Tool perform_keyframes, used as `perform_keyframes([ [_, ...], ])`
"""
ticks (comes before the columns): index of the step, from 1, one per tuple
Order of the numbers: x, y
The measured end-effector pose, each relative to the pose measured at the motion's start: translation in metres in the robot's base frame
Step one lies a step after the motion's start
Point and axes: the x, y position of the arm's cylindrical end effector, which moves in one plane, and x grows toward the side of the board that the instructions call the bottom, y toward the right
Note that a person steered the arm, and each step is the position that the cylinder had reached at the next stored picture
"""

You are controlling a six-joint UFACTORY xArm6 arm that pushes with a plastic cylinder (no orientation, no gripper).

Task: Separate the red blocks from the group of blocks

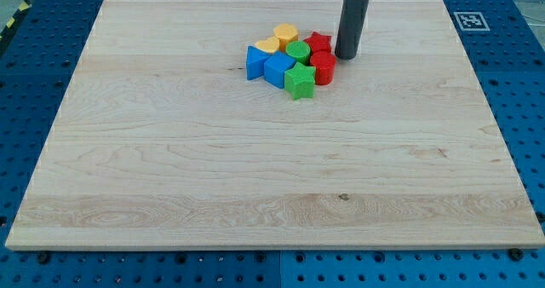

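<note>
A lab bench: wooden board [272,177] on blue perforated table [34,109], fiducial marker [467,20] at its corner.

Wooden board [255,169] — blue pegboard [34,83] beneath.

A pale wooden bench [272,186] with fine grain fills most of the view. Around it on every side lies a blue perforated base [511,109] dotted with rows of holes. A black-and-white marker [470,20] sits at the bench's top right corner. Light is even, shadows soft.
</note>
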Motion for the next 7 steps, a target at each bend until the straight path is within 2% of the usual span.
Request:
perform_keyframes([
  [2,-0.055,0.008],
  [3,-0.071,-0.026],
  [4,-0.072,-0.074],
  [5,-0.070,-0.086],
  [7,-0.047,-0.055],
])
